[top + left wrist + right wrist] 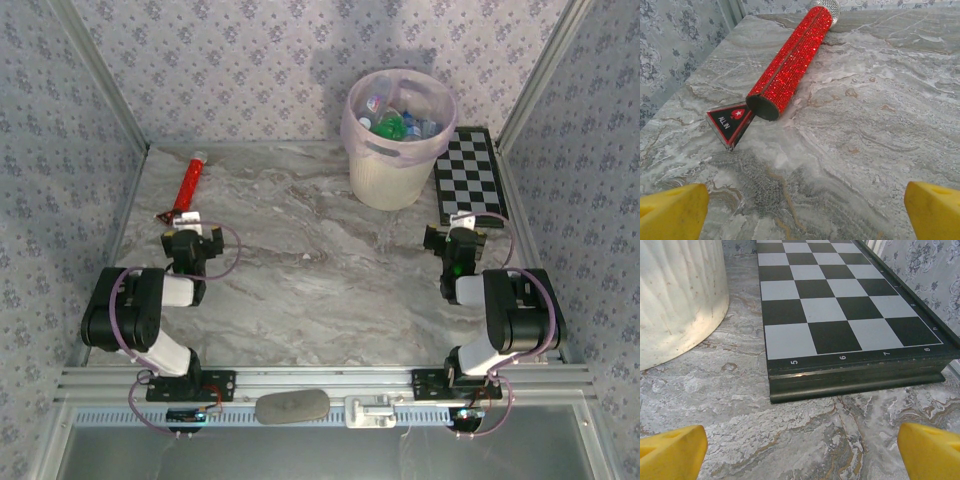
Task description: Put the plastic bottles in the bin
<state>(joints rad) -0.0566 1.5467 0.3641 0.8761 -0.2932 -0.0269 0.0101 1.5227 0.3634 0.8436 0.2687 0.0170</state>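
Note:
The bin (392,172) is a round cream-white wastebasket with a pinkish bag, standing at the back right of the marble table. Several plastic bottles (392,122), clear and green, lie inside it. Its ribbed wall (675,295) rises at the left of the right wrist view. My left gripper (184,222) hovers above the table at the left, open, with bare marble between its yellow fingertips (672,212). My right gripper (460,224) hovers at the right, open too, its fingertips (932,450) apart over bare table.
A glittery red tube (190,181) lies at the back left, with a small black triangular "ALL IN" marker (731,122) at its near end (762,107). A black-and-white checkerboard (470,172) lies right of the bin; its near edge (855,377) is just ahead of my right gripper.

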